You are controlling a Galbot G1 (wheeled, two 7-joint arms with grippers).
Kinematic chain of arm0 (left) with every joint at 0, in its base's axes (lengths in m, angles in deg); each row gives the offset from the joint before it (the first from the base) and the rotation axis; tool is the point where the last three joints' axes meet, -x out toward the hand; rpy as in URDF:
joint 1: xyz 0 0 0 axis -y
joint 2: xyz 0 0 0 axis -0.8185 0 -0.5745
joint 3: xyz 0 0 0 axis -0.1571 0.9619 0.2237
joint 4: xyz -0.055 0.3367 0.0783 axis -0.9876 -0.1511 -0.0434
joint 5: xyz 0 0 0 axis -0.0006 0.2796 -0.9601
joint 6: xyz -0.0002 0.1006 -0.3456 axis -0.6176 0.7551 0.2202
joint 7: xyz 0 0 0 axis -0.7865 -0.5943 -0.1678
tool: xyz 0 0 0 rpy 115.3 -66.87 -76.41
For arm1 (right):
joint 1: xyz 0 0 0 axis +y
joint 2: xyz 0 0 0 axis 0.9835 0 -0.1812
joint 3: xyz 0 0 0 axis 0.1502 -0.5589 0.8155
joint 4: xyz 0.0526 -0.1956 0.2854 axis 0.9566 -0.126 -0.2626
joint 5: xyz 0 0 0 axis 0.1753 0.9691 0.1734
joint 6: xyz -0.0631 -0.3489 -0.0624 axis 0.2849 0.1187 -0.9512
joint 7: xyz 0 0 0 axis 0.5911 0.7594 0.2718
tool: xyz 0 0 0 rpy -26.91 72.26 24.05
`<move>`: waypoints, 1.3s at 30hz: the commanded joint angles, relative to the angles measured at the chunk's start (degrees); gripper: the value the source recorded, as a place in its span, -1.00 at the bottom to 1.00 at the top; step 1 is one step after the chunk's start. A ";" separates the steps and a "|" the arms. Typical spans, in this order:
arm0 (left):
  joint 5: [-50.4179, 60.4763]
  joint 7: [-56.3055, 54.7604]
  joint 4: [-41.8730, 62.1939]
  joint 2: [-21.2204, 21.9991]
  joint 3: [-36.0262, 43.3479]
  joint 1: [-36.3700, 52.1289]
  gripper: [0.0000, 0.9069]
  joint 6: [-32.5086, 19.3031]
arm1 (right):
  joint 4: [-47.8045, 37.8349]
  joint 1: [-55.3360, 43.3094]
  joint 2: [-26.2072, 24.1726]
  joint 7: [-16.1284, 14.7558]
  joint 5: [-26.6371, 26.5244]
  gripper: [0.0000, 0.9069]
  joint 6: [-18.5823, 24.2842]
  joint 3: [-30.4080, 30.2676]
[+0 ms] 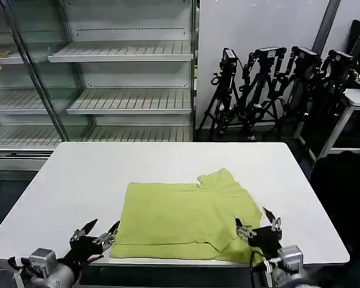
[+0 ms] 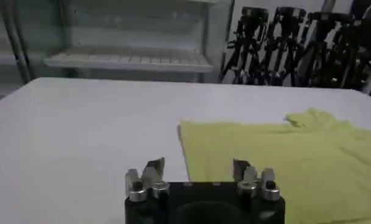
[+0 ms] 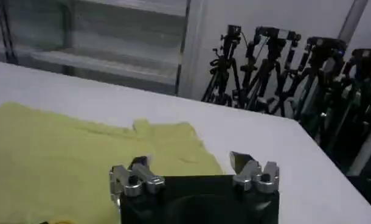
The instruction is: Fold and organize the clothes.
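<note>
T-shirt (image 1: 186,219) lies partly folded at table (image 1: 78,180) near edge. Left gripper (image 1: 99,233) fingers spread, beside its near-left corner; right gripper (image 1: 256,226) spread over near-right corner. Risk: pinching one layer only, unfolding it.

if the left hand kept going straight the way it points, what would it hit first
Likely the far left part of the T-shirt: the open left hand points across the table toward it, though depth is unclear.

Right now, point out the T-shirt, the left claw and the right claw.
T-shirt (image 1: 180,219): head view, middle of the folded body.
Left claw (image 1: 101,230): head view, between its open fingertips.
Right claw (image 1: 257,223): head view, between its open fingertips.
</note>
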 commanded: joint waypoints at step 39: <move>-11.28 -9.05 37.62 -5.94 34.21 49.24 1.00 0.78 | -48.92 -52.53 5.73 7.32 -24.21 1.00 -1.79 -31.50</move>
